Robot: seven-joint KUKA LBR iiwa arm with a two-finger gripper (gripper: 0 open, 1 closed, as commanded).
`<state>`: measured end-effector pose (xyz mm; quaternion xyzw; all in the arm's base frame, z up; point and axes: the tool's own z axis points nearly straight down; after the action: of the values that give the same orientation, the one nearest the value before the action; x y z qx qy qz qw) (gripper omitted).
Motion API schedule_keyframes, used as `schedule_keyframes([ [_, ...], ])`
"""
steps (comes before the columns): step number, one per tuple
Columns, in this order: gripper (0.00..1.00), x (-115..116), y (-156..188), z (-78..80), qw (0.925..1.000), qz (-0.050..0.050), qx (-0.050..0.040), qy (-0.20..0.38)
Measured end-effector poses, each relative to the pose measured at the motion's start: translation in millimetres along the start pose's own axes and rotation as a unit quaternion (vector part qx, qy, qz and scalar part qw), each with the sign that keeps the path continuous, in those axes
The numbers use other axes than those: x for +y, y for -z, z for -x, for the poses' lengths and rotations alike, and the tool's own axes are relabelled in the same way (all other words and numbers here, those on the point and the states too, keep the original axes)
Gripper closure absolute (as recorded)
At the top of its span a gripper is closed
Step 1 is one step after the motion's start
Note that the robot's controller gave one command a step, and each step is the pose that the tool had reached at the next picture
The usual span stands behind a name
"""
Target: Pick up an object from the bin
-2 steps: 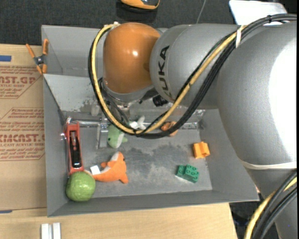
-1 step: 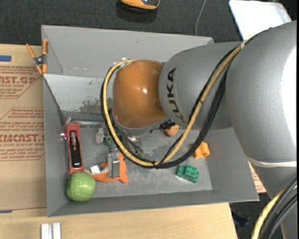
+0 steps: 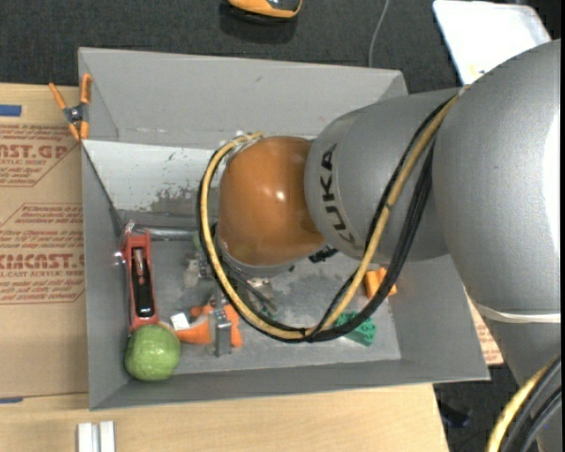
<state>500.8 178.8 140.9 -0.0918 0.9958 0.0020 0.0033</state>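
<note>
Claw (image 3: 252,288) sits low mid-bin (image 3: 245,64) beneath the orange wrist cover (image 3: 264,201); whether it is wide or narrow, I cannot tell. Nearest, at seven o'clock, are small orange pieces (image 3: 203,330), with a green ball (image 3: 153,352) at eight and a red-handled tool (image 3: 139,281) at nine. This looks like the reach-and-grasp step. Next comes closing on one piece, then lifting.

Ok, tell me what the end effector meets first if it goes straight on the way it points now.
Likely the grey bin floor, near the middle. The end effector points down under the orange wrist cover; the small orange and grey pieces lie just beside that line. Depth is unclear.
</note>
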Motion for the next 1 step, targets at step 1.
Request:
schedule_keyframes([
  [1,0.0,-9.4,6.3,-6.0,0.9996,-0.001,0.0023,0.029],
])
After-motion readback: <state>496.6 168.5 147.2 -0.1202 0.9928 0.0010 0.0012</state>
